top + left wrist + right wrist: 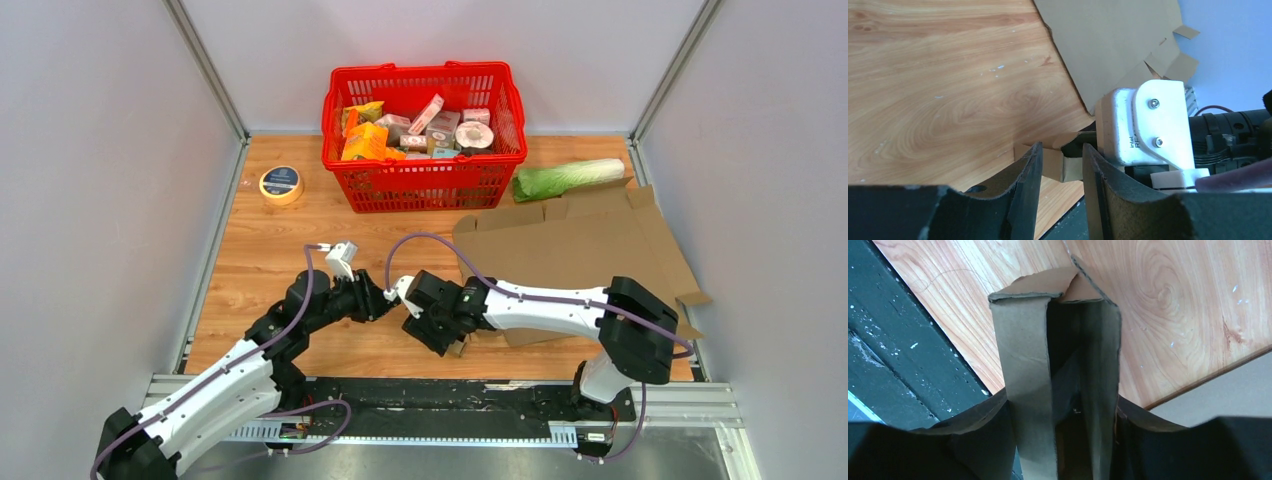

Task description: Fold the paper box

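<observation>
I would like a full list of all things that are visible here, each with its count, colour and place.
basket: one, red, far middle of the table
packaged groceries: several, mixed colours, inside the basket
tape roll: one, yellow with dark centre, far left
cabbage: one, pale green, right of the basket
cardboard box blank: one, brown, lying flat at the right
small part-folded box: one, brown, left of the blank's near left corner
table: one, light wood
left end effector: one, black, jaws apart, facing the small box
right end effector: one, black, small box between its fingers

The left arm (215,385) and right arm (540,308) pair white shells with black joints, purple cables (430,235) alongside, the left tool (1062,147) black.
</observation>
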You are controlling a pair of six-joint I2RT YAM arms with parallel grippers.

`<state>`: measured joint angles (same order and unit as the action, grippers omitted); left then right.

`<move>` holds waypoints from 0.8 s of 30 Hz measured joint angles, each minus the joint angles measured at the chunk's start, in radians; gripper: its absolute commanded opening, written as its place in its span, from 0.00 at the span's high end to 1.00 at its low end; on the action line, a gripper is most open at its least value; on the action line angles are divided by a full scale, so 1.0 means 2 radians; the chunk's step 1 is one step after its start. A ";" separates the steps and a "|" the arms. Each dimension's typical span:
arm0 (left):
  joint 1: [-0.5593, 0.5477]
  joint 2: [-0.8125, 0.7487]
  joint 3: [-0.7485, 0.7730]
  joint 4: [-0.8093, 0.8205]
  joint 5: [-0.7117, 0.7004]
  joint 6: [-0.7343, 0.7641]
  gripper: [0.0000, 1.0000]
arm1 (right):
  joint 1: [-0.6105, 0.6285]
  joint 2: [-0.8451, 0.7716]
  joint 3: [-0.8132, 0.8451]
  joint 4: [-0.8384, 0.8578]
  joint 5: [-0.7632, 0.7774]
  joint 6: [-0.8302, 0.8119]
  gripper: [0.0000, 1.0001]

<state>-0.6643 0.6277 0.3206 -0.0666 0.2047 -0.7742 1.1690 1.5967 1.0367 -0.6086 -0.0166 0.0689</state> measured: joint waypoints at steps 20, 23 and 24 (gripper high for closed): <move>-0.058 0.087 0.022 0.043 -0.003 0.055 0.46 | -0.001 -0.071 -0.062 0.050 0.020 0.014 0.73; -0.061 0.093 0.031 0.043 -0.011 0.069 0.61 | -0.004 -0.070 -0.062 0.052 0.004 0.012 0.75; -0.061 0.093 0.031 0.043 -0.014 0.072 0.65 | -0.006 -0.070 -0.062 0.053 0.000 0.010 0.75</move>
<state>-0.7856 0.8139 0.3832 0.0200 0.1764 -0.6296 1.1576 1.4574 0.9131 -0.5022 -0.0166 0.0887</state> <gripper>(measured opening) 0.478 0.326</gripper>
